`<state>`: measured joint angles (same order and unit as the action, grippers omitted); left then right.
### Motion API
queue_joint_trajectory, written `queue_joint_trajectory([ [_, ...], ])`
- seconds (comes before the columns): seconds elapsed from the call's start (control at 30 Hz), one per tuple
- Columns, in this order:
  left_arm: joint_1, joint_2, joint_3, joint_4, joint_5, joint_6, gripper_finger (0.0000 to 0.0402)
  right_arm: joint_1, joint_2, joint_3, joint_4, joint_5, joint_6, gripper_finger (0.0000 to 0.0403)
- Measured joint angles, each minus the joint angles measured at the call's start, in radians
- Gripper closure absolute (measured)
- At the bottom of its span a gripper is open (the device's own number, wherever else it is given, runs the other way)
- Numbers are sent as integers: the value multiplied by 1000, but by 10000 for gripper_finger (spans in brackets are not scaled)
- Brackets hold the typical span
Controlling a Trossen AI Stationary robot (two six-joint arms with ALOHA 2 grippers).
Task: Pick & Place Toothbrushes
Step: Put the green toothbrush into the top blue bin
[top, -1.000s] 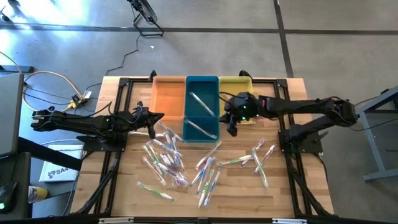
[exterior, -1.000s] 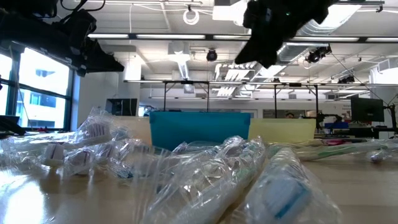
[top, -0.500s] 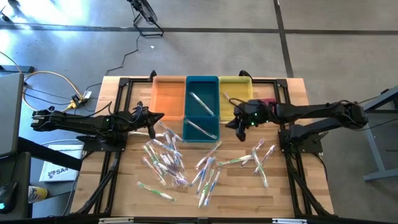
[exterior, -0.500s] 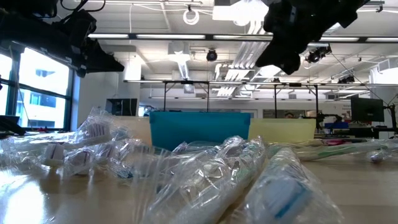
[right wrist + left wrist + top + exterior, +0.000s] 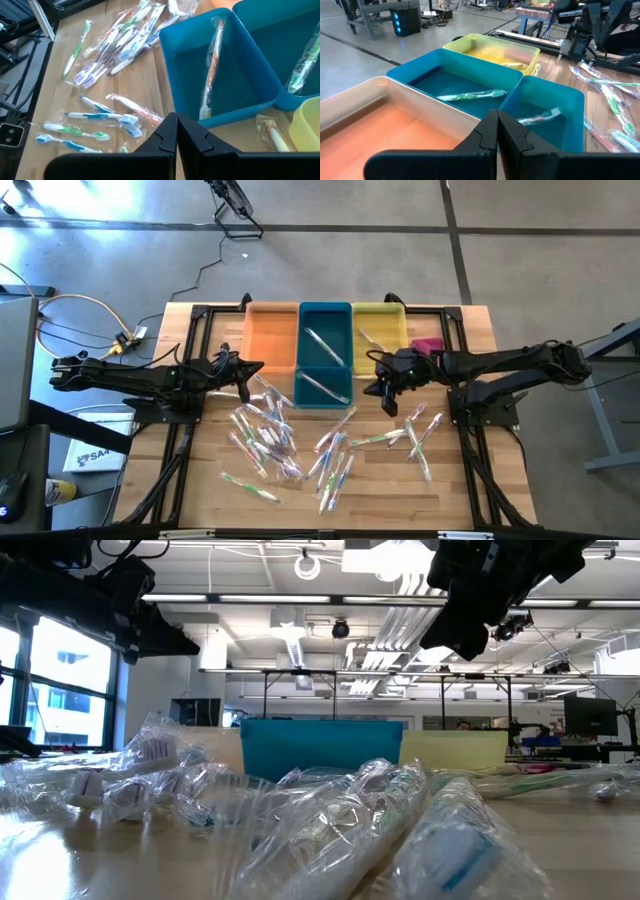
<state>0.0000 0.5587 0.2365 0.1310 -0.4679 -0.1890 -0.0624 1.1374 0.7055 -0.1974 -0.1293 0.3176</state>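
Between placements: right gripper closed and empty beside the blue bin; next, open over the toothbrushes; left gripper closed

Bright, even overhead light; glare on wrappers; low-view foreground blurred; soft shadows.

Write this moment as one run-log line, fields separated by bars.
right gripper: shut, empty, near yellow bin | left gripper: shut, waiting by orange bin | toothbrushes: mostly loose on table
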Motion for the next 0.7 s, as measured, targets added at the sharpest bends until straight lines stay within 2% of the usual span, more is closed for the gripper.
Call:
queue_joint_trajectory([
  [0.53, 0, 0, 0, -29, 0, 0, 401, 0, 0, 0, 8, -2, -2, 401],
  [0.7, 0, 0, 0, -29, 0, 0, 401, -1, 0, 0, 8, 20, -50, 401],
])
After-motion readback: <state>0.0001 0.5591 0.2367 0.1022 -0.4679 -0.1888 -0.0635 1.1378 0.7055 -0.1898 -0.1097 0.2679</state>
